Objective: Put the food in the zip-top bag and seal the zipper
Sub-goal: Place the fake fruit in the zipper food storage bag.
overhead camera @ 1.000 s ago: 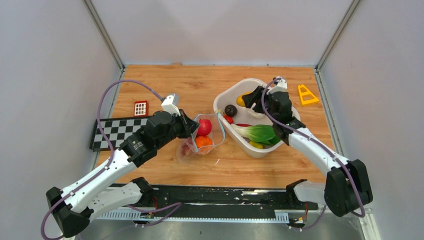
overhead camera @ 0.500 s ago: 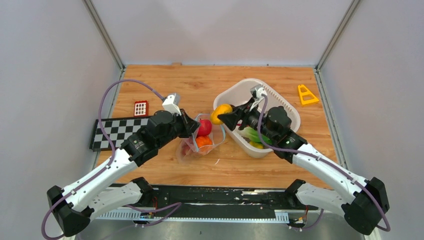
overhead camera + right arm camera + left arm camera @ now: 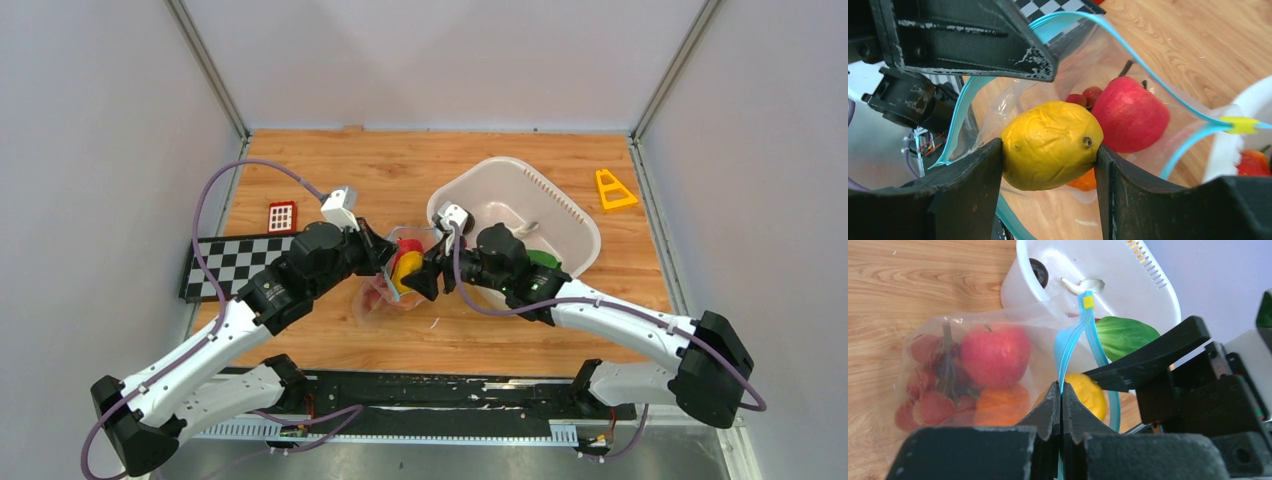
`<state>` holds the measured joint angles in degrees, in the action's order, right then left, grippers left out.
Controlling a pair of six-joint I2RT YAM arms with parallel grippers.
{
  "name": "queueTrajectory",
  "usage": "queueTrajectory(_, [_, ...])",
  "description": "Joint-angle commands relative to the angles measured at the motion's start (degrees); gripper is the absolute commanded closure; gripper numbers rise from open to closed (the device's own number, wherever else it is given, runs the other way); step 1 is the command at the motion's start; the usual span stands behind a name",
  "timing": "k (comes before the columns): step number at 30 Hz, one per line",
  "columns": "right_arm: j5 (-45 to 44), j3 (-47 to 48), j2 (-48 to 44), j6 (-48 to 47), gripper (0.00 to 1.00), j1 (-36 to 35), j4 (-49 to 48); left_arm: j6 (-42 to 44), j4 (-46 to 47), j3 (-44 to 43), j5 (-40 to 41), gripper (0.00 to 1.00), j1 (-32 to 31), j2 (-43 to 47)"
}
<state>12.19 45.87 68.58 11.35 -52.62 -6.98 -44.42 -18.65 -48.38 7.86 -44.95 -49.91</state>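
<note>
The yellow lemon (image 3: pixel 1050 145) is clamped between the two fingers of the right gripper (image 3: pixel 420 277) and is positioned in the open mouth of the zip-top bag (image 3: pixel 998 322), between the two spread sides of the zipper (image 3: pixel 1068 345). The red apple (image 3: pixel 994 356), the orange tangerine (image 3: pixel 998 407) and the red grape bunch (image 3: pixel 928 390) are contained in the bag, behind and beneath the lemon. One side of the zipper is pinched by the left gripper (image 3: pixel 1061 395), whose fingers are pressed together on the teal strip. The bag is located on the wooden table (image 3: pixel 330 170), just beside the white basket (image 3: pixel 560 200). The dark purple piece (image 3: pixel 1038 271) and a green leafy vegetable (image 3: pixel 1123 335) are seen in the basket. A checkerboard strip (image 3: pixel 235 258) is laid on the table to the left of the bag.
</note>
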Motion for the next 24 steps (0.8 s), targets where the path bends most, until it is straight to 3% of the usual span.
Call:
queueTrajectory(1, [2.11, 4.43, 2.64, -2.57, 0.63, -1.87, -0.70, 0.50, 1.55, -1.12, 1.01, 1.00, -0.03, 2.07])
queueTrajectory(4, [6.52, 5.96, 5.03, -2.25, 0.58, -2.24, -1.17, 0.28, 1.63, -0.93, 1.75, 1.00, -0.04, 2.72])
queueTrajectory(8, [8.66, 7.29, 6.56, -2.42, 0.38, -2.40, -0.36, 0.24, 1.45, -0.69, 2.66, 1.00, 0.02, 3.52])
queueTrajectory(12, [6.56, 7.38, 5.77, -2.85, 0.25, -2.39, 0.45, 0.00, 1.46, -0.19, 3.53, 1.00, -0.01, 4.18])
queueTrajectory(20, [4.60, 8.46, 4.53, -3.15, 0.19, -2.40, 3.04, -0.09, 1.37, 0.04, 4.56, 1.00, -0.05, 4.44])
queueTrajectory(24, [3.47, 9.46, 4.20, -2.47, 0.29, -2.40, 4.77, -0.58, 0.30, 0.13, 5.94, 1.00, -0.05, 4.49])
